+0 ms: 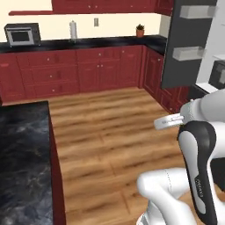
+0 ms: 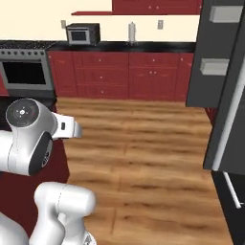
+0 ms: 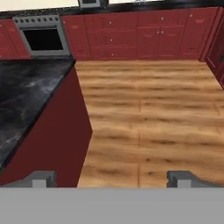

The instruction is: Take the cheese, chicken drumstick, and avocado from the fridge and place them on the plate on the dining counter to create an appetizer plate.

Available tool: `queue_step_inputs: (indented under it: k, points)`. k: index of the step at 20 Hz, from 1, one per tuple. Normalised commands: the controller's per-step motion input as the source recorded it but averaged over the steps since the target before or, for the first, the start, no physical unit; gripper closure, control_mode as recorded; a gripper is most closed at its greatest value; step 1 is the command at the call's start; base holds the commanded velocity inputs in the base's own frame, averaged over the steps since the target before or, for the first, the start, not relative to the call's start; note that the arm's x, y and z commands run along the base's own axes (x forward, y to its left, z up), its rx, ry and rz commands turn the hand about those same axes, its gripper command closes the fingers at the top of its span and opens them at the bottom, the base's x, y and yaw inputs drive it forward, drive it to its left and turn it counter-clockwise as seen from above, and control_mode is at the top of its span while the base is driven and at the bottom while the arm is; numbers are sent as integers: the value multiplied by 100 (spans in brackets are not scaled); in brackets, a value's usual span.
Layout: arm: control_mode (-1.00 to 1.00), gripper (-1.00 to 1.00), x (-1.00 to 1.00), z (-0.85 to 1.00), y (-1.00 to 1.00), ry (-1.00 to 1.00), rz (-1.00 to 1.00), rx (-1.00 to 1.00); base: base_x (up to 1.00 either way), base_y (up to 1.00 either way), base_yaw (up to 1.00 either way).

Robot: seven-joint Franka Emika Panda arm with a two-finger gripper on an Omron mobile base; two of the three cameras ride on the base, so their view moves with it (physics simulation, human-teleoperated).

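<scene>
Meanwhile, pincer [image 3: 112,179] spread wide, dining counter [image 3: 26,96] just left, fridge [image 2: 225,72] apart.

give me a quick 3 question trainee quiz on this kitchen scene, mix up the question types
1. True or false: the fridge door stands open.
2. The gripper is: A) open and empty B) shut on the cheese C) shut on a plate.
3. Fill in: in the hand view, the dining counter has a black marbled top and a ____ base.

Key: 1 true. 2 A, the finger tips stand wide apart over the wooden floor with nothing between them. 3 red.
</scene>
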Motion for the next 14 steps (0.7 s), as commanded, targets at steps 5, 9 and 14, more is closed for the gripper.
queue_step_inputs:
  k: [5, 9, 14]
  points:
    - [100, -100, 0, 0, 0, 0, 0, 0, 34, -38, -40]
    - [100, -100, 0, 0, 0, 0, 0, 0, 51, -9, -53]
    - [100, -100, 0, 0, 0, 0, 0, 0, 66, 3, -61]
